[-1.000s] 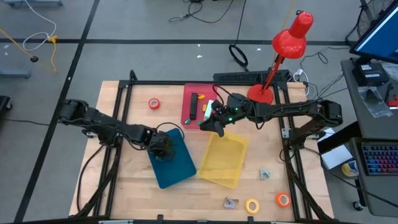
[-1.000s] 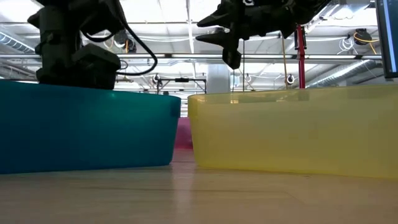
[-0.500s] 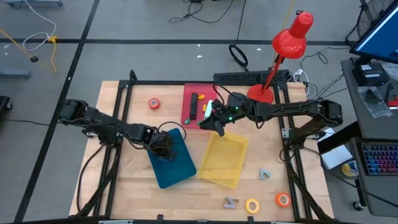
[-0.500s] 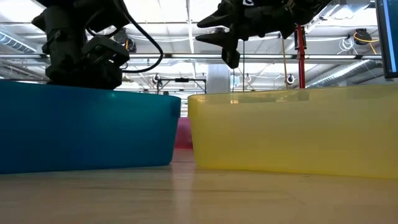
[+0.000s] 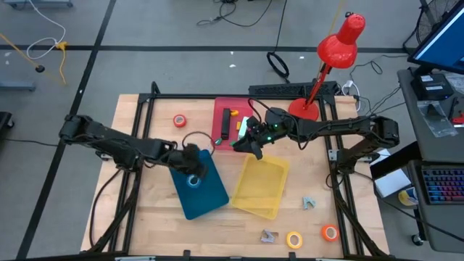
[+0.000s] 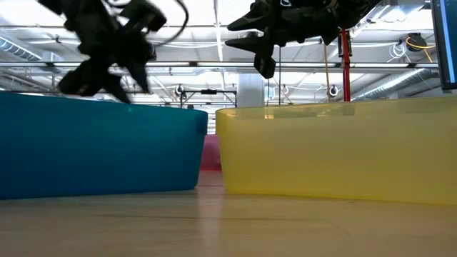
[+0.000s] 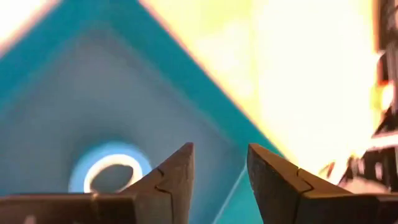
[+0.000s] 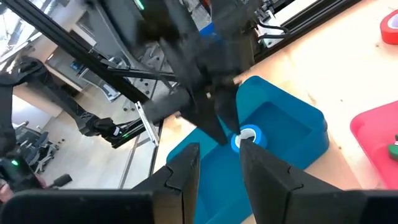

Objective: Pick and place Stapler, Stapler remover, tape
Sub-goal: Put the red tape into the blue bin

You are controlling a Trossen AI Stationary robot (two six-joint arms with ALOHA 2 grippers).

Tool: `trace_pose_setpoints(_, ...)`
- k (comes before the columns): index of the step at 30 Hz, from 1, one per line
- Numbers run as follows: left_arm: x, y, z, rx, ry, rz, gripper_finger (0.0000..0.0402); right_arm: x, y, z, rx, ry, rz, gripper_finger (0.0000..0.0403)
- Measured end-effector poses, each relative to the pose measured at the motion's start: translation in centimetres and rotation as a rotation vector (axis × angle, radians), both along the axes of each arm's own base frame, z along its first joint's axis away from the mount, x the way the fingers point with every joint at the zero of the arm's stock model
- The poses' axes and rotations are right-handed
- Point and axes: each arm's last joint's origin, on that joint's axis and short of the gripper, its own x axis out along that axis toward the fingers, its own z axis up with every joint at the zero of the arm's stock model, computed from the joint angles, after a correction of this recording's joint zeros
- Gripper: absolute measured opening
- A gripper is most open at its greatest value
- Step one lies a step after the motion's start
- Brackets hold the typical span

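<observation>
We judge the blue tape roll (image 5: 193, 180) just placed, lying in the blue tray (image 5: 212, 201); left pincer (image 5: 194, 164) at its 12 o'clock, parted, empty. Next: fetch the red roll (image 5: 179, 121). Right pincer (image 5: 254, 150) waits part-open, empty.

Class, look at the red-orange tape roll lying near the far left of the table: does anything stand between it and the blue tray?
Nothing visible does. The red-orange tape roll lies on bare wood, apart from the blue tray, with open table between them. The left end effector hangs over the tray's far end, above the blue tape roll inside it, not on that path.
</observation>
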Motion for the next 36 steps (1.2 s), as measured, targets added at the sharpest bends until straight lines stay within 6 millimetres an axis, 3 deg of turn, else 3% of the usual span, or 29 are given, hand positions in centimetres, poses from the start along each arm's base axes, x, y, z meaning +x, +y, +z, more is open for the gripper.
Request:
trace_pose_setpoints(4,-0.5,1.4,2.2,0.139,0.005,0.060,0.0128,0.0,0.0,-0.1,0.001,0.008,-0.001,0.0109)
trace_pose_setpoints(8,-1.6,3.6,3.1,0.277,0.124,0.117,0.0111,0.0,0.0,-0.1,-0.021,-0.001,0.005,0.0109)
trace_pose_setpoints(16,-3.3,9.4,2.9,0.458,0.335,0.048,0.0097,0.0,-0.6,0.5,-0.202,-0.116,0.025,0.0109)
trace_pose_setpoints(26,-5.9,17.4,1.3,0.470,0.512,-0.082,0.0097,-0.4,-3.1,0.6,-0.258,-0.129,-0.043,0.0105)
trace_pose_setpoints(36,-6.5,21.8,-2.7,0.383,0.640,-0.223,0.0097,-0.8,-4.5,0.9,-0.224,-0.144,-0.099,0.0103)
